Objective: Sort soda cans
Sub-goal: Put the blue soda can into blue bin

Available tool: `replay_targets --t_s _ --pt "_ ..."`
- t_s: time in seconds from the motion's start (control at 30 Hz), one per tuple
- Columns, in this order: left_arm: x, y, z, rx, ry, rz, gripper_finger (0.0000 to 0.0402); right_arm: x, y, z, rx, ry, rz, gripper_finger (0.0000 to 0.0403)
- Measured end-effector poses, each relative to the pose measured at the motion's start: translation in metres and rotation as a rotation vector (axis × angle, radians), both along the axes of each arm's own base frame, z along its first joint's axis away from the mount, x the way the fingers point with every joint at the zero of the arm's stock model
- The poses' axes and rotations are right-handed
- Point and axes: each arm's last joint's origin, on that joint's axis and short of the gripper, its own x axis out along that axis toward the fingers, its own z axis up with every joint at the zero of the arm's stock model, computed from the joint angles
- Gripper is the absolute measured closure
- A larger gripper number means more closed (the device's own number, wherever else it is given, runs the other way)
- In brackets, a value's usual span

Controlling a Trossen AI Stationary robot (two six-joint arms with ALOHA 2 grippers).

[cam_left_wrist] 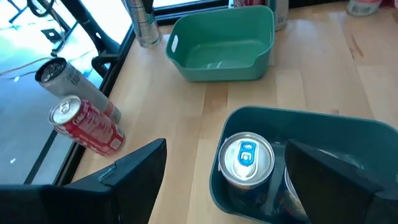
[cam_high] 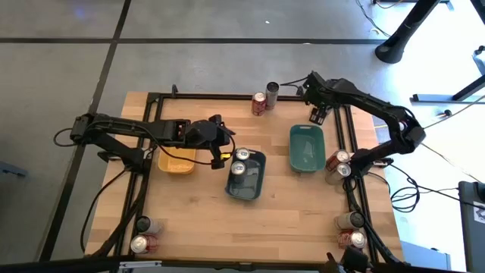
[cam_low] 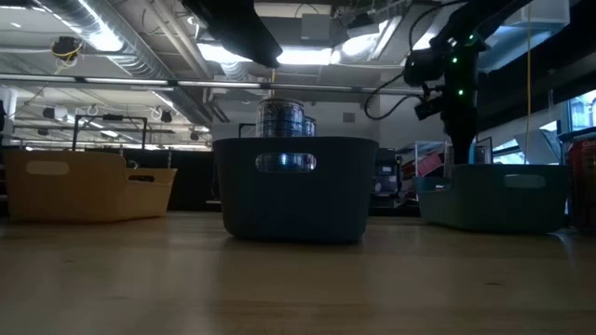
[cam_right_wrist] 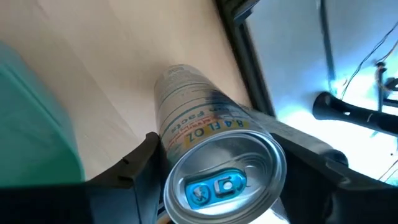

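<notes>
My right gripper hangs at the far end of the teal tray, shut on a silver soda can with a blue tab. My left gripper hovers open over the dark blue tray. Two silver-topped cans stand upright in that tray. In the left wrist view its fingers stand on either side of one can, above it and apart from it. A yellow tray sits under the left arm. My right gripper pinches the silver can between its two fingers, on the side wall just below the top rim. The fingers come down steeply from above. The can's top faces the wrist and its base points at the wood; whether the base is off the table I cannot tell.
A red can and a silver can stand at the far edge. Two cans stand at the right edge, and more cans stand at the near right and near left corners. A black frame rims the table.
</notes>
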Motion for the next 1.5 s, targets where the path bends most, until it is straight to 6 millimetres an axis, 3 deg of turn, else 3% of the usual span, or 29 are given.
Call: replay_targets --t_s 0.4,0.73,1.03,1.27,1.5 --pt "0.004 0.018 0.008 0.008 -0.1 0.056 0.0111 0.021 0.046 0.033 -0.093 -0.147 0.166 0.0162" --pt "0.006 0.02 0.012 -0.015 -0.155 0.077 0.0117 0.053 0.088 0.087 0.015 -0.461 0.333 0.0162" --pt "0.025 0.029 -0.007 -0.077 -0.157 0.126 0.0141 0.077 0.13 0.102 0.097 -0.642 0.508 0.0162" --pt "0.038 0.029 -0.013 -0.104 -0.209 0.122 0.0223 0.09 0.149 0.105 0.095 -0.708 0.585 0.0162" --pt "0.042 0.03 -0.016 -0.093 -0.209 0.115 0.0329 0.096 0.149 0.105 0.094 -0.744 0.588 0.0162"
